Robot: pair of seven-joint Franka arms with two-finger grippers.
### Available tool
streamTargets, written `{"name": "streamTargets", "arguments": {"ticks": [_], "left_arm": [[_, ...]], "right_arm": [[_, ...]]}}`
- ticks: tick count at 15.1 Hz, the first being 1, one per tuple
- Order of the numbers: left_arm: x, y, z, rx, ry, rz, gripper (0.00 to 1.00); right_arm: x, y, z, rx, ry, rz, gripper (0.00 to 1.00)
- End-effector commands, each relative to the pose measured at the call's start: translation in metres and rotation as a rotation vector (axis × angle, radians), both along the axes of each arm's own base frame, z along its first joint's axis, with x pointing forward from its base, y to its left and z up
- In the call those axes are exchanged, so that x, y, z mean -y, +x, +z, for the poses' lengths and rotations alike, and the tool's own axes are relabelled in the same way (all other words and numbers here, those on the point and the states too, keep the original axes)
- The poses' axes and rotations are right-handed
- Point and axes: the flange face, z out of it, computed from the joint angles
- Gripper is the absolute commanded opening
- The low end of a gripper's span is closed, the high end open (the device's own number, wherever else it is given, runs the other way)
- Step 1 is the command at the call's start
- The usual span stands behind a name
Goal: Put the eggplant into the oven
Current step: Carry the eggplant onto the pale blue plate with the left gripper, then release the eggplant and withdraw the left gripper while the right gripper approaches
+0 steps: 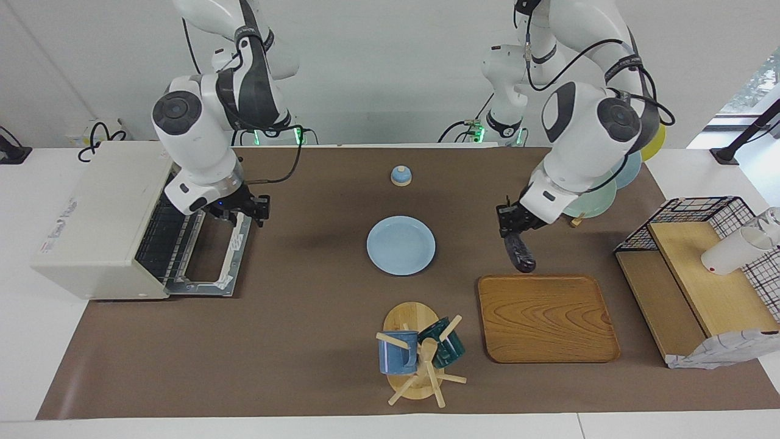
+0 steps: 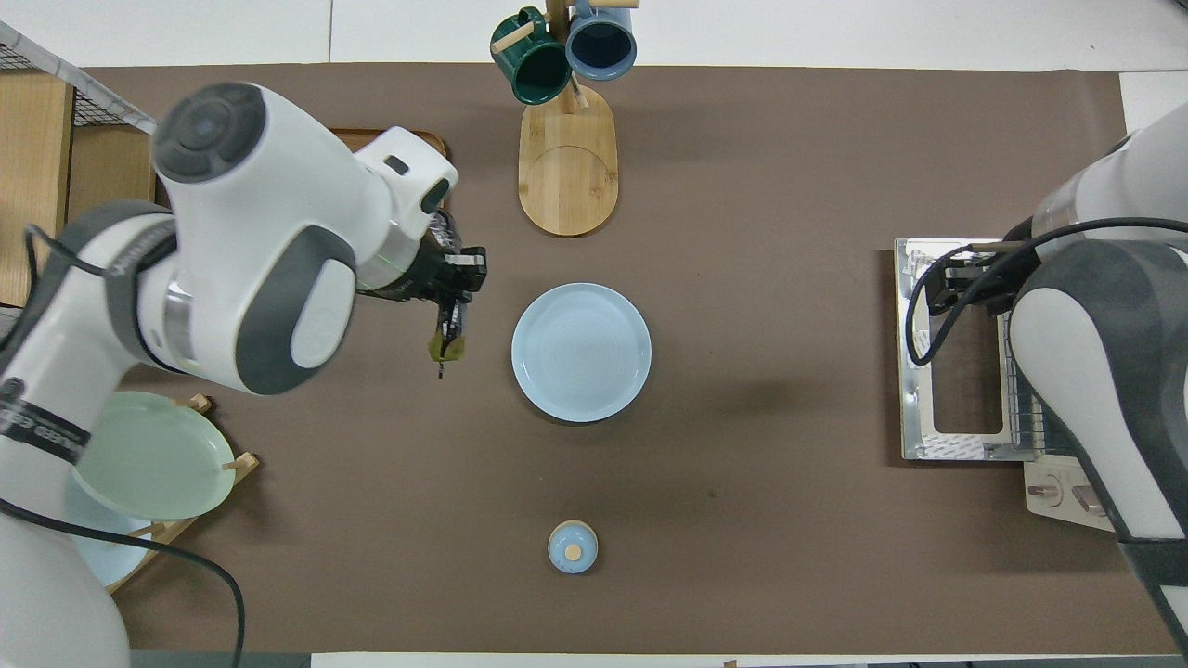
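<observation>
Left pincer (image 1: 510, 221) is closed on the middle of the eggplant (image 1: 520, 253). The eggplant hangs from it, tilted, over bare counter (image 1: 304, 317) between the blue plate (image 1: 401, 245) and the wooden tray (image 1: 546, 317), toward the left arm's end.

Right pincer (image 1: 247, 210) hovers over the lowered door (image 1: 231, 256) of the oven (image 1: 100, 219); whether its fingers are parted, cannot tell.

Oven stands at the right arm's edge of the counter, door fully down, wire rack exposed.

Progress, judged: door open and eggplant gripped. Remaining: carry across the middle of the counter, likely with a handover, place on rack, release.
</observation>
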Motion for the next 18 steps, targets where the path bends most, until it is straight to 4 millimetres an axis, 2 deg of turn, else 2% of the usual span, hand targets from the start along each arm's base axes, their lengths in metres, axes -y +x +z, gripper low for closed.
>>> {"name": "streamTargets", "arguments": {"ticks": [1, 3, 6, 8, 10, 11, 12, 13, 14, 18], "left_arm": [[0.05, -0.054, -0.036, 0.045, -0.034, 0.022, 0.0], [0.083, -0.071, -0.065, 0.057, -0.04, 0.02, 0.0], [0.113, -0.08, -0.111, 0.066, -0.038, 0.003, 0.0], [0.112, -0.077, -0.12, 0.063, -0.032, -0.004, 0.0], [0.109, -0.074, -0.119, 0.063, -0.031, 0.0, 0.0], [0.108, -0.074, -0.119, 0.059, -0.029, 0.0, 0.28], [0.107, -0.072, -0.118, 0.057, -0.027, 0.001, 0.99], [0.104, -0.07, -0.114, 0.061, -0.025, -0.001, 1.0], [0.09, -0.057, -0.104, 0.059, -0.024, 0.02, 1.0], [0.024, 0.0, -0.036, 0.016, -0.013, 0.055, 1.0]], "right_arm": [[-0.007, -0.003, -0.008, -0.009, 0.002, 0.028, 0.6], [-0.011, 0.0, -0.008, 0.021, 0.008, 0.033, 0.6], [-0.014, 0.001, -0.009, 0.037, 0.009, 0.041, 0.6], [-0.015, -0.001, -0.01, 0.033, 0.013, 0.044, 0.6], [-0.016, -0.002, -0.014, 0.03, 0.012, 0.044, 0.6], [-0.017, -0.002, -0.014, 0.032, 0.012, 0.044, 0.6], [-0.023, -0.002, -0.013, 0.04, 0.023, 0.049, 0.6], [-0.026, -0.002, -0.013, 0.041, 0.029, 0.051, 0.6], [-0.027, -0.002, -0.014, 0.04, 0.033, 0.05, 0.6], [-0.042, -0.003, -0.013, 0.05, 0.034, 0.074, 0.6]]}}
